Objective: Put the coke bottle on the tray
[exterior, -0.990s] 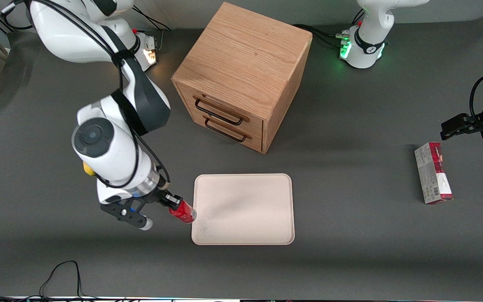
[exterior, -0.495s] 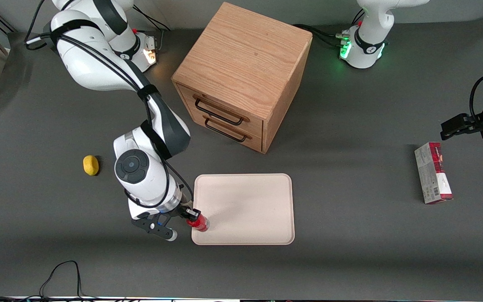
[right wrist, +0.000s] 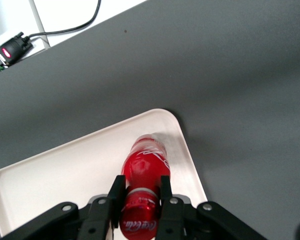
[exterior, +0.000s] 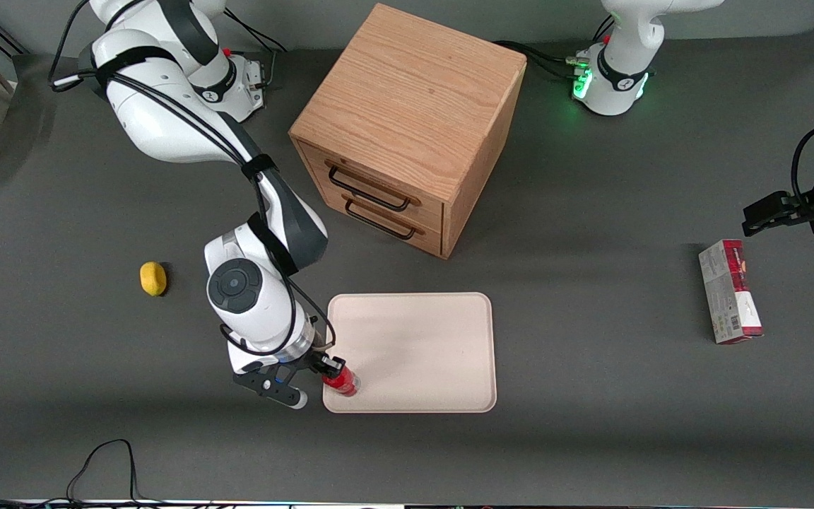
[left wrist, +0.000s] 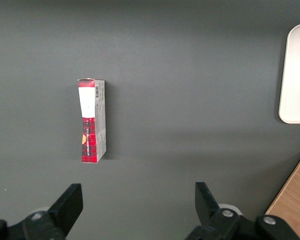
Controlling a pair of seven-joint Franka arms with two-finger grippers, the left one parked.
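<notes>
Gripper (exterior: 330, 367) clamps the bottle (exterior: 342, 380) by its neck, over the tray (exterior: 421, 346) corner nearest the camera.

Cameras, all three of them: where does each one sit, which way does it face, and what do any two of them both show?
Front view: high above the table, facing down; shows both arms, the drawer cabinet, lemon, tray, and the end effector over the tray's near corner.
Left wrist view: on the parked arm, facing down at the carton; its own fingers show.
Right wrist view: on the working arm, facing down; fingers clamp the bottle over the tray.
Shared: the tray shows in all three; front and right wrist share the bottle, front and left wrist the carton.
</notes>
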